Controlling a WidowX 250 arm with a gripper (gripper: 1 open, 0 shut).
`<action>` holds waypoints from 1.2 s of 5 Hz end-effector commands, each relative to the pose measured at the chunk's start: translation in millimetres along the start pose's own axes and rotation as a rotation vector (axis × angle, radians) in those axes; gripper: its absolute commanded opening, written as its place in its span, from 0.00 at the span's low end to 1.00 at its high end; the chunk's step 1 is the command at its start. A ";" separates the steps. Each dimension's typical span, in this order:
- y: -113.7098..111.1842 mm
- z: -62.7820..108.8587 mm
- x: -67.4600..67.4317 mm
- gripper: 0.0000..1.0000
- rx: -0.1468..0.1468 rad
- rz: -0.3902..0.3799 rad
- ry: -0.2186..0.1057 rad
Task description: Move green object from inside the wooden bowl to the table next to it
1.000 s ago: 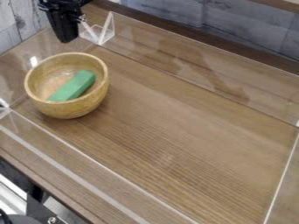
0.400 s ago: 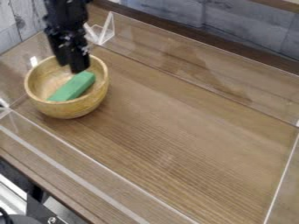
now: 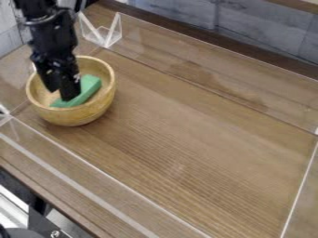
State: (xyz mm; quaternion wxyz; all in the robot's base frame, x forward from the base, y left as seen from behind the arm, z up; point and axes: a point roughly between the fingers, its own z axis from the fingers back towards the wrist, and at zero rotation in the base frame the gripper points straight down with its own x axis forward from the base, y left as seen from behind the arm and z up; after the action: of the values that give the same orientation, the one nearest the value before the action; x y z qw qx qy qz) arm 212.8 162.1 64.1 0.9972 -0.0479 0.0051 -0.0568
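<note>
The wooden bowl (image 3: 80, 115) stands on the table (image 3: 187, 125) at the far left. Inside it lies the green object (image 3: 88, 86), a small bright green block, of which both ends show. My black gripper (image 3: 59, 87) reaches down into the bowl from above and covers part of the block's middle. Its fingers stand apart, open, over or around that part. Whether they touch the block I cannot tell.
Clear acrylic walls (image 3: 162, 200) edge the brown tabletop on all sides. A clear bracket (image 3: 106, 33) stands at the back wall just behind the bowl. To the right of the bowl stretches bare wood.
The gripper has come down from the back wall into the bowl, onto the middle of the green block, and its fingers have spread apart. Bowl and block have not moved.
</note>
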 end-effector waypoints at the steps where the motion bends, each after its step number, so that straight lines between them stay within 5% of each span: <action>1: 12.6 10.5 3.8 0.00 0.053 0.029 -0.053; 2: 20.2 18.7 5.8 0.00 0.044 0.083 -0.086; 4: 45.3 62.7 12.4 0.00 0.033 0.132 -0.141; 6: 14.9 66.9 21.3 0.00 0.032 0.134 -0.147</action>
State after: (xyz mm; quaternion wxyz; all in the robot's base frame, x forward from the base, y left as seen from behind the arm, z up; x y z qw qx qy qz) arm 235.2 177.8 113.3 0.9975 -0.0548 -0.0433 0.0136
